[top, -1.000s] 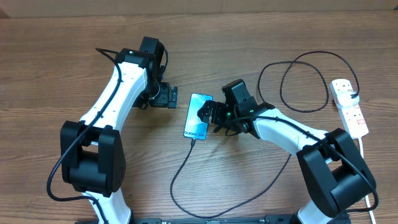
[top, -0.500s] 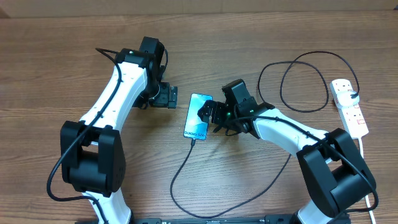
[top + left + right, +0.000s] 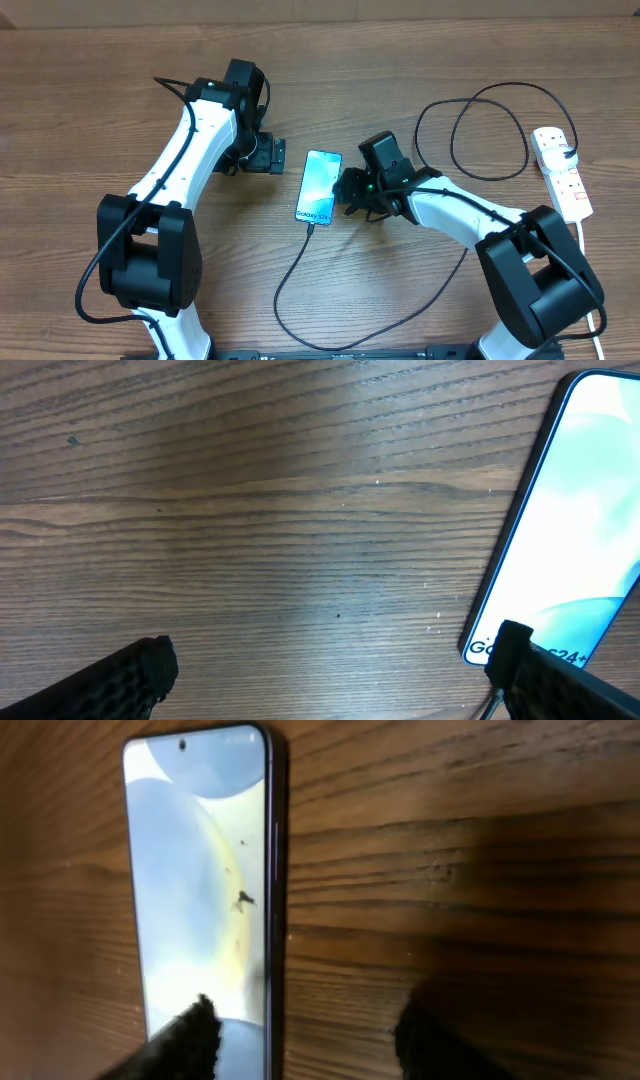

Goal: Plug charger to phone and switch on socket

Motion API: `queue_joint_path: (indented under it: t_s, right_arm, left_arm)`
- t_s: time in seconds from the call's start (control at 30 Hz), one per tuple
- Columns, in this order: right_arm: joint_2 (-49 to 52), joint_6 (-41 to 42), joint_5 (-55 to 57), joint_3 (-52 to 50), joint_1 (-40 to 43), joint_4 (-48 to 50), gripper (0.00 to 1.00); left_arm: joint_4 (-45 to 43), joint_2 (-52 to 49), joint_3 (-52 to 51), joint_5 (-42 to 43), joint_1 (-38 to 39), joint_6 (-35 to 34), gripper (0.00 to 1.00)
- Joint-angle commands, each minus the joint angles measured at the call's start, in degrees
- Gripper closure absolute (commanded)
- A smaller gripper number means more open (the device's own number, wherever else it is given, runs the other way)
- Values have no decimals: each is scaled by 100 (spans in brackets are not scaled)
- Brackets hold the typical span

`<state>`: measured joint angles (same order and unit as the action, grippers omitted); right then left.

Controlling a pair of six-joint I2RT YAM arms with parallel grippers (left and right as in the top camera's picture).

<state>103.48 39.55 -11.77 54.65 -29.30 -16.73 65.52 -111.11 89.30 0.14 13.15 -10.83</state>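
Table [image 3: 250, 510]: wood, visible straight grain, dull satin finish with a few small specks; in the right wrist view it shows a soft sheen. Phone [image 3: 200, 870]: screen smooth and glossy like glass; edge black, slightly shiny. Left gripper [image 3: 335, 645] finger pads [image 3: 125, 678] — black, matt, finely dimpled texture. Arm shells [image 3: 190, 150]: white hard plastic, smooth with a light sheen; joints matt black. Charger cable [image 3: 290, 280]: black, matt, smooth-looking. Socket [image 3: 562, 175] — white smooth plastic.

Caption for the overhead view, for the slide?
Phone flat between open left hand and closing right hand, black cable at its lower end, power strip far right.
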Motion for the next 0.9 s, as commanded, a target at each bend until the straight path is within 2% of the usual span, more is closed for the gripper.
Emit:
queue_joint_path:
  t_s: [0.0, 0.1, 0.27, 0.57, 0.87]
  right_arm:
    - [70, 9, 81, -92, 17, -13, 53]
    - [70, 11, 81, -92, 17, -13, 61]
    - [70, 9, 81, -92, 17, -15, 69]
    - [70, 9, 81, -92, 17, -26, 96]
    - [70, 9, 74, -92, 17, -59, 96]
  left_arm:
    - [-2, 120, 44, -74, 28, -101, 1]
    - [-2, 120, 46, -74, 28, -101, 0]
    - [-2, 120, 46, -74, 28, -101, 0]
    - [-2, 120, 44, -74, 28, -101, 0]
    - [-2, 120, 44, -74, 28, -101, 0]
